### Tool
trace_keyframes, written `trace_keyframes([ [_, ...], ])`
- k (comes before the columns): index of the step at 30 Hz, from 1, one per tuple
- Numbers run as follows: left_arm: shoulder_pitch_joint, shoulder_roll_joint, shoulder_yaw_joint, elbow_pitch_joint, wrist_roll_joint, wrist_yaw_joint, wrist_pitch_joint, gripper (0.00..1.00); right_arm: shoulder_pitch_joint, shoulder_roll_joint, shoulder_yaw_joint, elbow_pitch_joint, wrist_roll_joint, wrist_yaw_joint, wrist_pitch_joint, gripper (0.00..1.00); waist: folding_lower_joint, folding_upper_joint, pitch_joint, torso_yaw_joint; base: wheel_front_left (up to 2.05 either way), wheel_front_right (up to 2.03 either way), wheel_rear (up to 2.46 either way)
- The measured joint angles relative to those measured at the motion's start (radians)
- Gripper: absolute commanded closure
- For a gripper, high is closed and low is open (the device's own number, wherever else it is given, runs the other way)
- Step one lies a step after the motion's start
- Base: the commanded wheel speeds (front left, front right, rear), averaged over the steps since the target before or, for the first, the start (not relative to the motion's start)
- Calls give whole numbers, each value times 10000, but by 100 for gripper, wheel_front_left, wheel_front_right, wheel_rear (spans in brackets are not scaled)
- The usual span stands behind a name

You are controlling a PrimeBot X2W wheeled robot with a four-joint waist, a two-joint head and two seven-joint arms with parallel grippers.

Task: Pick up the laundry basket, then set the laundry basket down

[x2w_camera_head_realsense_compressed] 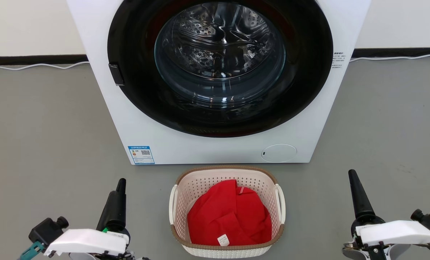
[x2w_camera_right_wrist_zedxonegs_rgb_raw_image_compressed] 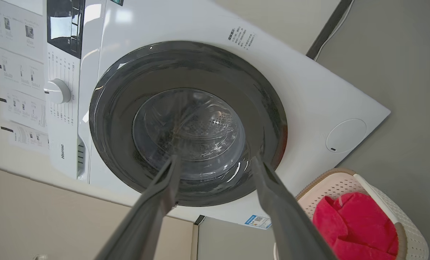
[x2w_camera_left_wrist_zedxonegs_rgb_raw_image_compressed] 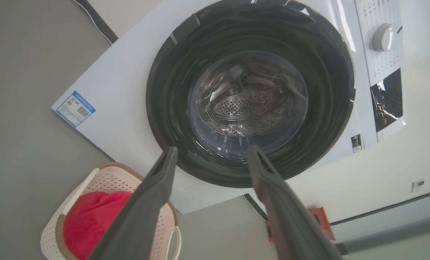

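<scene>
Your left gripper [x2w_camera_left_wrist_zedxonegs_rgb_raw_image_compressed: 212, 150] and right gripper [x2w_camera_right_wrist_zedxonegs_rgb_raw_image_compressed: 215, 159] gape empty, flanking the cream perforated plastic laundry basket [x2w_camera_head_realsense_compressed: 207, 184]; pickup unstarted, so reach for its white handles [x2w_camera_head_realsense_compressed: 280, 202].

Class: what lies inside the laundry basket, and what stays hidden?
A crumpled red cloth with a small white tag lies in the laundry basket. It covers the basket's bottom, so anything beneath cannot be seen.
</scene>
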Motion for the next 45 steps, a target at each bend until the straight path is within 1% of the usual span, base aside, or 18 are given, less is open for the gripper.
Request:
trace_keyframes([
  [13,-10,10,-359,-69,2046,301,-349,0,-39,-44,61,-105,-2416,8,-339,0,0,0,26,-27,0,0,0],
  [14,-10,10,-359,-69,2046,301,-349,0,-39,-44,61,-105,-2416,8,-339,0,0,0,26,-27,0,0,0],
  [22,-112,17,-468,-54,2884,458,-585,0,-42,13,73,-247,-3473,8,-596,0,0,0,41,-56,0,0,0],
  [30,-188,23,-577,-84,3760,502,-815,0,-56,29,153,-399,-4266,10,-800,0,0,0,51,-63,0,0,0],
  [45,-203,54,-800,-207,5164,589,-1292,0,-236,67,196,-474,-6144,12,-1250,0,0,0,61,-85,0,0,0],
])
